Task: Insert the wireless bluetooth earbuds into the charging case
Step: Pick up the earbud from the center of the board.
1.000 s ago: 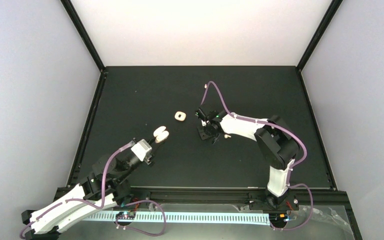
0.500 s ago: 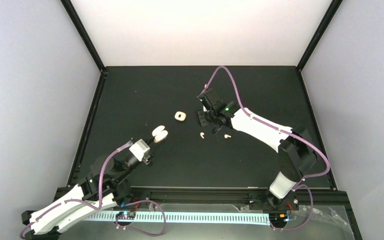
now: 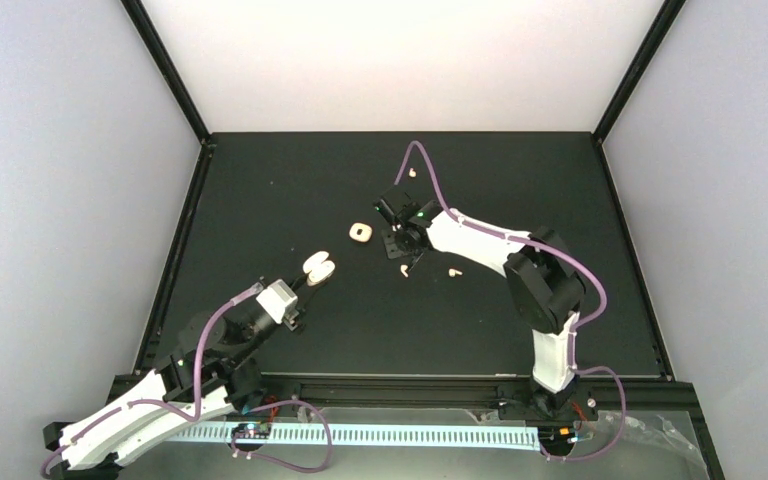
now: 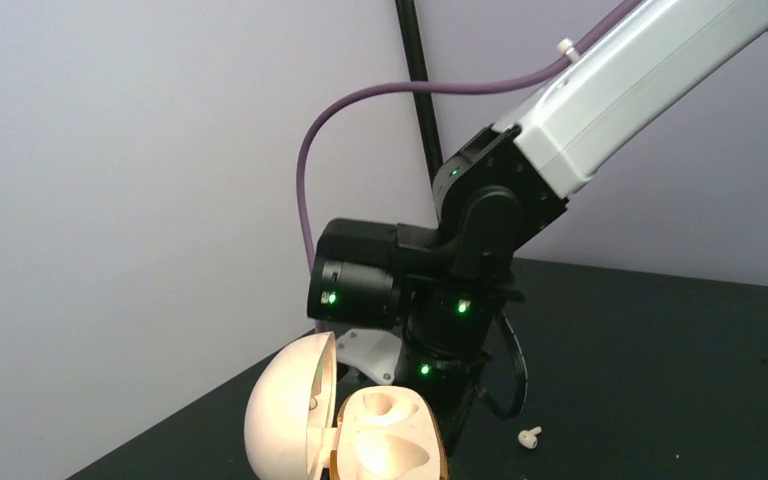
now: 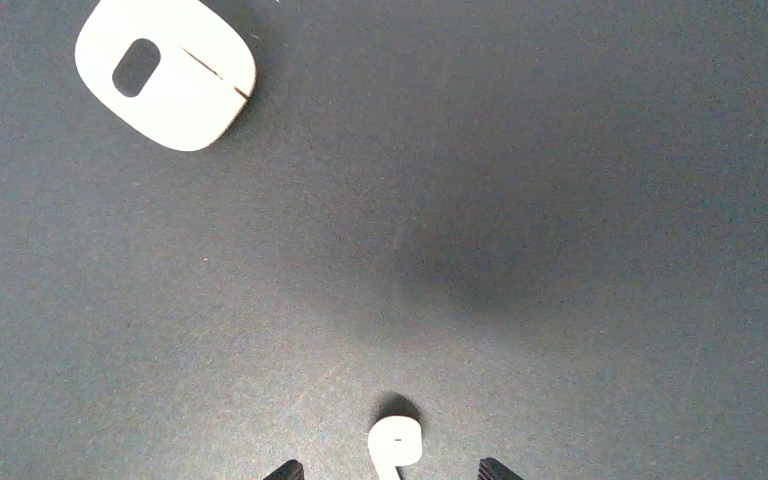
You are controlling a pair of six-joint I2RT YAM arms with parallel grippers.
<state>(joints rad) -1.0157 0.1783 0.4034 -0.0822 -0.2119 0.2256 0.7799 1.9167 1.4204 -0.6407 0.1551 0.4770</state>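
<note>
Earbud [image 5: 394, 441] between right end effector [image 5: 388, 470] tips (elbow bent, wrist down)

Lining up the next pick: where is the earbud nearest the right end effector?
Right wrist view, bottom centre: the earbud lies on the table between the tips of the open right end effector, with the closed case at upper left.

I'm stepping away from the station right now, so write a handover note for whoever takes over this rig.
Left gripper: shut on the open charging case.
Right gripper: open, straddling one earbud on the table, not gripping it.
Second earbud lies loose nearby; a closed case sits farther left.
Done: no earbud visibly seated.
Left: grasp, insert.
</note>
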